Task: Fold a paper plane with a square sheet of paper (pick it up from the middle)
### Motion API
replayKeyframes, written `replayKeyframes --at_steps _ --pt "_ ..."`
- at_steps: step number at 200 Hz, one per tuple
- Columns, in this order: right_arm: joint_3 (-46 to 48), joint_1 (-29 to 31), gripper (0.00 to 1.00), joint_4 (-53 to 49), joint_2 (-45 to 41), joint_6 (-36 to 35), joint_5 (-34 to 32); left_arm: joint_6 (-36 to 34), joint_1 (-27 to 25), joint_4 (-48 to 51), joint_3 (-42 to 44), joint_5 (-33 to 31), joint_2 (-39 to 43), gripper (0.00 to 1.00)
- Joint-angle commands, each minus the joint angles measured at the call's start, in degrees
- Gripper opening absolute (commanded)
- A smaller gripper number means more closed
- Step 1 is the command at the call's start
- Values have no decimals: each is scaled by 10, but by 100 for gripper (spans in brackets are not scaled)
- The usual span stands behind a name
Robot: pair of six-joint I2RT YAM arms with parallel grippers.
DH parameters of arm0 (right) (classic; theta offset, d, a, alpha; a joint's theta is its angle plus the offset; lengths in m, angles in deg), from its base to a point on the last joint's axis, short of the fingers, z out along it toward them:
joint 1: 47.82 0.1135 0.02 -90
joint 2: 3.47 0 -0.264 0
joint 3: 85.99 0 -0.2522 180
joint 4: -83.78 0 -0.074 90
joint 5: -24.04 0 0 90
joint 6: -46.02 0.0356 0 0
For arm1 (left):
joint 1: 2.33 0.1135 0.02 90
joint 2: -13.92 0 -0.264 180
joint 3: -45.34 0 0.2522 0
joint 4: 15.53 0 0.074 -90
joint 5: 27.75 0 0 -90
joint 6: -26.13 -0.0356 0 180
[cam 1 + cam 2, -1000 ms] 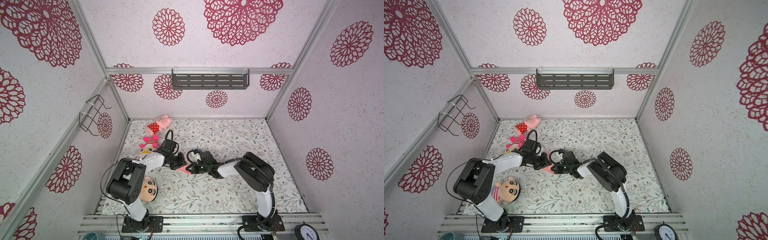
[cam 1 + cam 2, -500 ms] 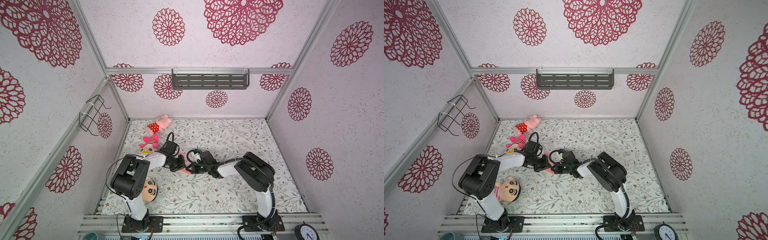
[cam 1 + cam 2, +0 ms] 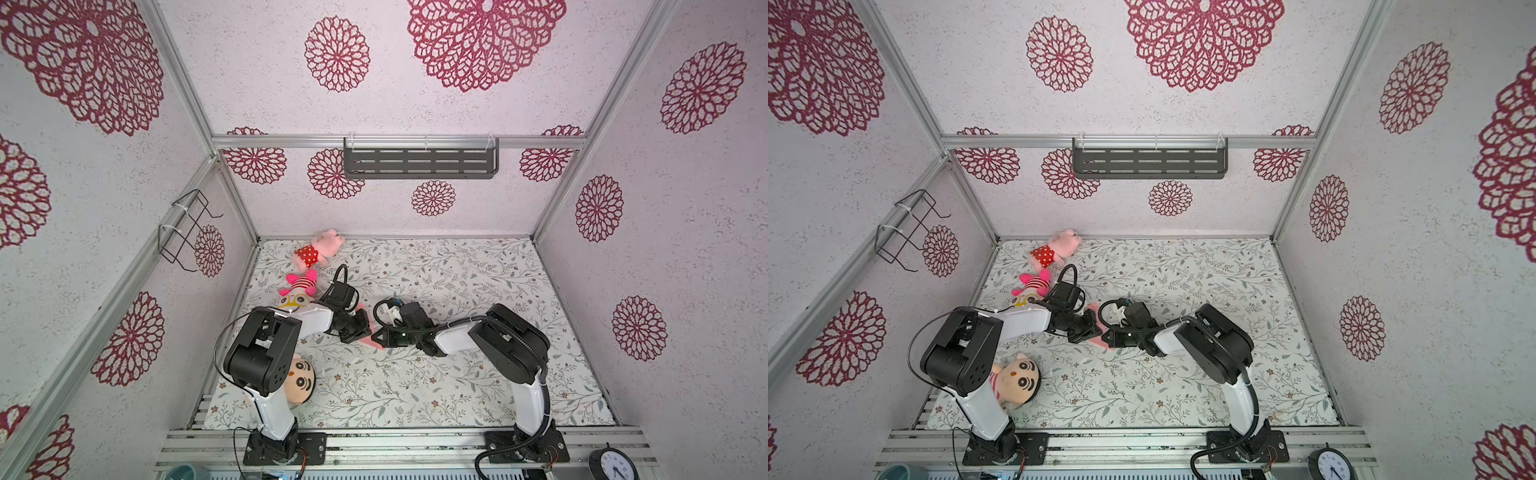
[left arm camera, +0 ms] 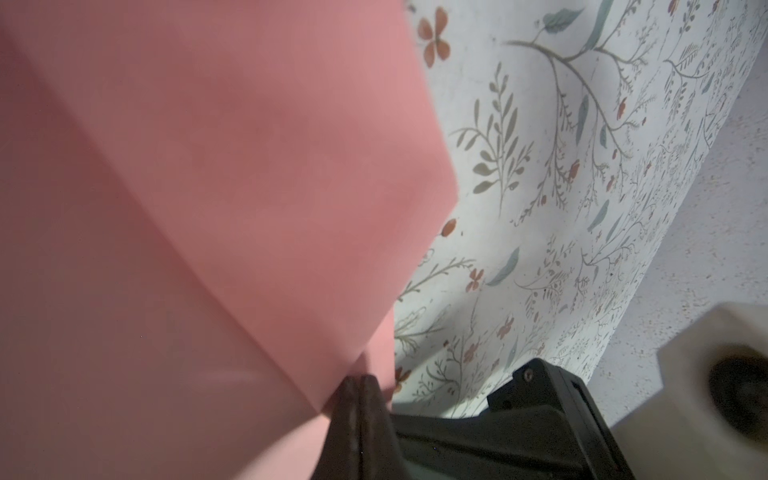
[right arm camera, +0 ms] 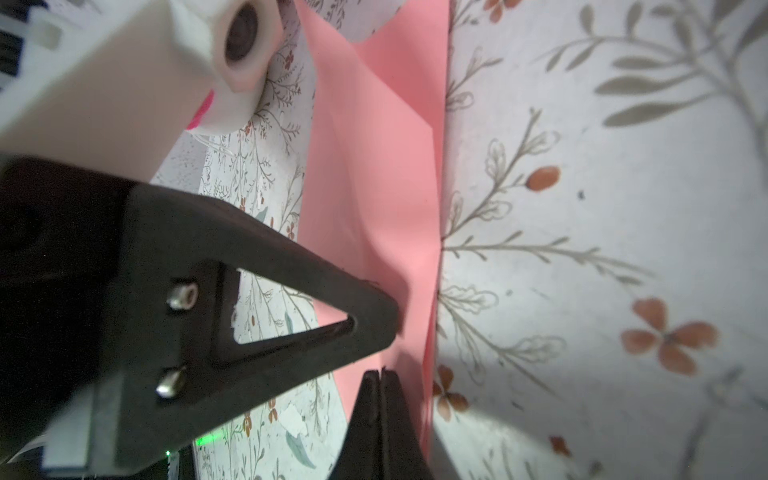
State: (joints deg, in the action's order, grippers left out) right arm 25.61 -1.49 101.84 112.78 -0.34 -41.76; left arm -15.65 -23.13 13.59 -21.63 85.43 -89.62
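Centrally, both arms meet low over the floral worktop, left of its middle, with the folded pink paper between them. Left gripper and right gripper point tip to tip in both top views, nearly touching; only slivers of the paper show around them there. Left wrist view: jaws pressed together, pinching a lower corner of the sheet where a diagonal crease runs down to the fingertips; the paper fills most of the view, with layered flaps. Right wrist view: the right gripper has its jaws closed on the near edge of the paper, which stands on edge as a narrow creased strip, slightly buckled; the left gripper has its black triangular finger touching the same strip just beside it. Paper rests on the worktop. Three plush toys lie along the left side: a pink one at the back, a striped one nearer, a round-headed doll beside the left arm's base.
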Motion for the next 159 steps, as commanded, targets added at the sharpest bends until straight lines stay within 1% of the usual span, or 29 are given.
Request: replayKeyframes --at_steps 1,63,103,159 --pt "9 -3 4 -84 -1 4 -29 3 18 18 7 -62 -7 0" --pt "17 -3 4 -90 -2 5 -33 -3 41 0 10 -69 -17 0" --pt "20 -3 4 -96 -3 5 -34 -3 58 -25 15 -62 -28 0" --pt "22 -4 4 -102 -5 4 -35 -7 77 -29 14 -91 -28 0"
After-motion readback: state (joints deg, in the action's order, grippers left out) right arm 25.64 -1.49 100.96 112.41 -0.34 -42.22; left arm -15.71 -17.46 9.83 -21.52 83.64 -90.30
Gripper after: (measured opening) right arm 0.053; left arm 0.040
